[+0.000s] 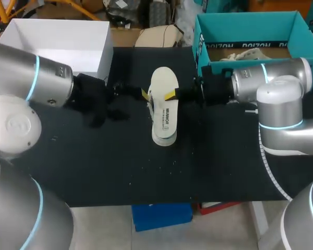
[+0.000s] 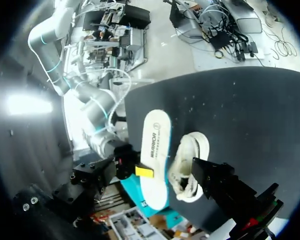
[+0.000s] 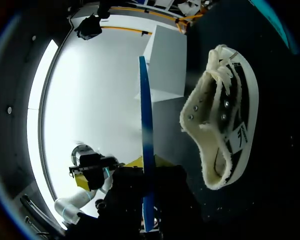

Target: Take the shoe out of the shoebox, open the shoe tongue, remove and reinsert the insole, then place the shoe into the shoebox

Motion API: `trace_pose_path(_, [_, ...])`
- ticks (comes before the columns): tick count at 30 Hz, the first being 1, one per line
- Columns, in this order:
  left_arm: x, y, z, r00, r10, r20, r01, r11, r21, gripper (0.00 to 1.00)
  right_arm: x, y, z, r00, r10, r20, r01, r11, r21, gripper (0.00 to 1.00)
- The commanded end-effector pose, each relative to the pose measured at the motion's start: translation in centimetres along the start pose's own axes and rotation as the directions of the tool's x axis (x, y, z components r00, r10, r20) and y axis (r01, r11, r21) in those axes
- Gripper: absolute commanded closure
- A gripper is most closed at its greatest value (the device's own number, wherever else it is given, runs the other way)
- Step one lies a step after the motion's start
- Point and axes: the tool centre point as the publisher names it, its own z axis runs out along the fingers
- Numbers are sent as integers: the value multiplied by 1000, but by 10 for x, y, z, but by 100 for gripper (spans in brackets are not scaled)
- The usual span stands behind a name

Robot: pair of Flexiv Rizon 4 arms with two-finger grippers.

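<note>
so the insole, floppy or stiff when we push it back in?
Probably semi-stiff: the insole runs straight edge-on past the right end effector with no visible droop. It looks very thin, so it is likely light and may buckle if pushed end-on into the shoe. Held by one edge, it could pivot.

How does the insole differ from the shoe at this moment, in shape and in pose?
The insole is flat and printed; the shoe is bulky and laced. The right gripper holds the insole above the table; the shoe sits on the table. Both are whitish.
</note>
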Motion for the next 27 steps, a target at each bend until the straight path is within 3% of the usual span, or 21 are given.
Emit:
trace_pose_path(1, [7, -6, 1, 847, 19, 531, 14, 998, -56, 0, 0, 0, 2, 1000, 0, 1, 0, 1000, -3, 100])
trace_pose_path(11, [16, -4, -1, 819, -15, 574, 73, 994, -78, 0, 0, 0, 2, 1000, 0, 1, 0, 1000, -3, 100])
trace_pose_path(16, [23, -3, -4, 840, -20, 543, 98, 988, -116, 0, 0, 0, 2, 1000, 0, 1, 0, 1000, -3, 100])
trace_pose_path(27, [36, -3, -3, 859, -60, 509, 127, 987, -98, 0, 0, 0, 2, 1000, 0, 1, 0, 1000, -3, 100])
